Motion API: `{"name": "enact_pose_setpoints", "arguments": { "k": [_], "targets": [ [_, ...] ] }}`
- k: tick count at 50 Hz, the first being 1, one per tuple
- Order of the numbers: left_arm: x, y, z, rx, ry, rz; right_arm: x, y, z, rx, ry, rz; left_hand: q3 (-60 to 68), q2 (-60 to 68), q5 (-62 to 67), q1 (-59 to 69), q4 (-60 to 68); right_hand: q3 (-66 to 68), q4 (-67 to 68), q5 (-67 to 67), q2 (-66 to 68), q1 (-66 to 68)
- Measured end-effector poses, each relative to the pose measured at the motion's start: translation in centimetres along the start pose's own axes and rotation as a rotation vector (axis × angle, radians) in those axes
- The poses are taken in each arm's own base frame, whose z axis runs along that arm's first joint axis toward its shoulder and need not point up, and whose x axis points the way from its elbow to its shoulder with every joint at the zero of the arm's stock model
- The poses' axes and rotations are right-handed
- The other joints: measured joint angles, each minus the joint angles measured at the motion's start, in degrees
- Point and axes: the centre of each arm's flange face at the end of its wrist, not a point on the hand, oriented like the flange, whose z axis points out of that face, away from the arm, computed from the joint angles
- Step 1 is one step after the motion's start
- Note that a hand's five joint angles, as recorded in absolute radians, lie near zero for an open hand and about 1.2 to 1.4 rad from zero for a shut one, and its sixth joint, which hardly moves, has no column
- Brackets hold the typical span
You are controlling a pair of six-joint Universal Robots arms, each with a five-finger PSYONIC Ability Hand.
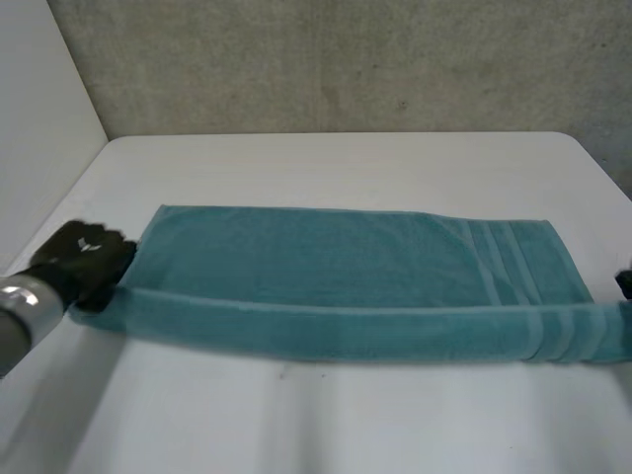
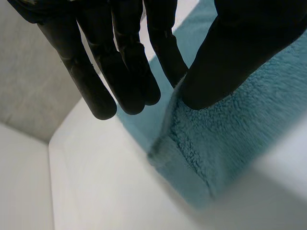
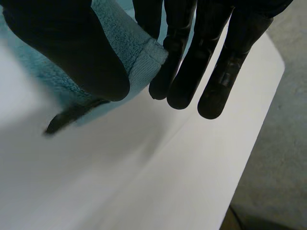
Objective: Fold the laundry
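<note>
Towel (image 1: 336,267), corners pinched by left hand (image 1: 84,259), right hand (image 3: 72,48)

Head view: high behind the arms (image 1: 25,301), facing down over the table (image 1: 346,158) toward the far wall (image 1: 346,59). Wrist views: very near, along left hand (image 2: 115,52) and right hand (image 3: 201,48), at opposite towel (image 1: 326,267) ends. All share towel, table.

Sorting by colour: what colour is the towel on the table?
The towel is teal, striped near one end; head view shows it best.
</note>
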Motion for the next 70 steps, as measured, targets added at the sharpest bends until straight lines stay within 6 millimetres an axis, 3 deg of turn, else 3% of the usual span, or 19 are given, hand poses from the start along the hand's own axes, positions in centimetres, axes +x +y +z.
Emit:
{"name": "enact_pose_setpoints", "arguments": {
  "k": [2, 3, 5, 11, 18, 25, 32, 34, 36, 37, 38, 40, 44, 50, 51, 55, 58, 64, 70],
  "targets": [
    [0.2, -0.2, 2.1, 0.034, 0.007, 0.016, 0.0, -0.7, 1.5, 0.019, 0.012, 0.008, 0.0, 0.0, 0.0, 0.0, 0.0, 0.0, 0.0, 0.1, 0.0, 0.0],
    [0.2, -0.2, 2.1, 0.034, 0.007, 0.016, 0.0, -0.7, 1.5, 0.019, 0.012, 0.008, 0.0, 0.0, 0.0, 0.0, 0.0, 0.0, 0.0, 0.1, 0.0, 0.0],
    [0.2, -0.3, 5.0, 0.07, -0.001, 0.033, 0.0, -1.5, 3.4, 0.031, 0.038, 0.014, 0.0, 0.0, 0.0, 0.0, 0.0, 0.0, 0.0, 0.2, 0.0, 0.0],
    [-0.1, -0.4, 10.7, 0.112, -0.064, 0.062, 0.3, -3.1, 7.3, 0.066, 0.119, 0.01, 0.0, 0.0, 0.0, 0.0, 0.0, 0.0, 0.0, 0.3, 0.0, 0.0],
    [-0.5, -0.1, 15.4, 0.159, -0.15, 0.084, 1.0, -5.1, 11.0, 0.159, 0.242, 0.011, 0.0, 0.0, 0.0, 0.0, 0.0, 0.0, 0.0, 0.3, 0.0, 0.0],
    [-0.9, -0.1, 17.8, 0.227, -0.21, 0.104, 1.1, -6.8, 13.7, 0.242, 0.332, 0.008, 0.0, 0.0, 0.0, 0.0, 0.0, 0.0, 0.0, 0.3, 0.0, 0.0],
    [0.2, -0.3, 19.0, 0.305, -0.213, 0.127, -0.8, -7.9, 16.3, 0.278, 0.341, -0.009, 0.0, 0.0, 0.0, 0.0, 0.0, -0.4, -0.5, 0.0, -0.3, 0.0],
    [0.4, -0.3, 19.1, 0.314, -0.209, 0.13, -1.1, -7.9, 16.5, 0.275, 0.341, -0.009, 0.0, 0.0, 0.0, 0.0, 0.0, -8.6, -9.0, -6.9, -8.4, -6.1],
    [1.2, -0.3, 19.1, 0.335, -0.195, 0.139, -1.6, -8.0, 16.7, 0.263, 0.35, -0.007, -20.0, -21.6, -18.5, -20.5, -20.4, -25.8, -26.1, -23.1, -26.9, -23.0],
    [1.2, -0.3, 19.1, 0.335, -0.195, 0.139, -1.6, -8.0, 16.7, 0.263, 0.35, -0.007, -20.0, -21.6, -18.5, -20.5, -20.4, -25.8, -26.1, -23.1, -26.9, -23.0],
    [1.7, -0.2, 19.1, 0.345, -0.186, 0.146, -1.7, -8.0, 16.8, 0.26, 0.355, -0.005, -34.8, -35.4, -33.1, -34.8, -35.5, -44.7, -44.0, -41.2, -44.9, -38.3],
    [2.2, -0.2, 18.9, 0.357, -0.18, 0.154, -1.9, -8.1, 16.7, 0.259, 0.373, 0.001, -41.7, -42.9, -40.1, -41.0, -42.6, -54.4, -54.5, -51.9, -53.9, -43.7],
    [2.6, -0.7, 18.0, 0.382, -0.189, 0.171, -1.5, -8.8, 16.0, 0.294, 0.411, 0.019, -51.5, -52.2, -49.9, -47.5, -52.2, -55.6, -55.1, -52.9, -54.9, -43.9],
    [2.2, -1.7, 16.8, 0.397, -0.207, 0.179, -0.3, -10.1, 14.1, 0.345, 0.453, 0.044, -52.3, -52.8, -50.6, -47.8, -52.7, -55.6, -55.1, -52.9, -54.9, -43.9],
    [1.8, -2.5, 15.6, 0.401, -0.22, 0.179, 0.6, -11.0, 12.3, 0.378, 0.475, 0.068, -52.3, -52.8, -50.7, -47.8, -52.7, -55.6, -55.1, -52.9, -54.9, -43.9],
    [1.0, -3.7, 12.8, 0.395, -0.238, 0.17, 1.4, -11.9, 8.9, 0.411, 0.476, 0.109, -52.3, -53.0, -50.7, -47.9, -52.9, -55.6, -55.1, -52.9, -54.9, -43.9],
    [0.9, -4.1, 11.3, 0.387, -0.242, 0.162, 1.2, -11.9, 7.5, 0.41, 0.452, 0.119, -52.3, -53.1, -51.0, -48.2, -53.1, -55.6, -55.1, -52.9, -54.9, -43.9],
    [1.6, -4.2, 7.0, 0.362, -0.214, 0.096, -0.8, -10.7, 5.0, 0.345, 0.311, 0.131, -52.3, -53.2, -51.1, -48.2, -53.2, -55.6, -55.1, -52.9, -54.9, -43.9],
    [3.0, -4.0, 4.1, 0.342, -0.151, -0.045, -2.6, -7.3, 3.9, 0.188, 0.15, 0.177, -52.3, -53.2, -51.1, -48.2, -53.2, -54.9, -54.9, -52.6, -54.4, -43.7]
  ]
}}
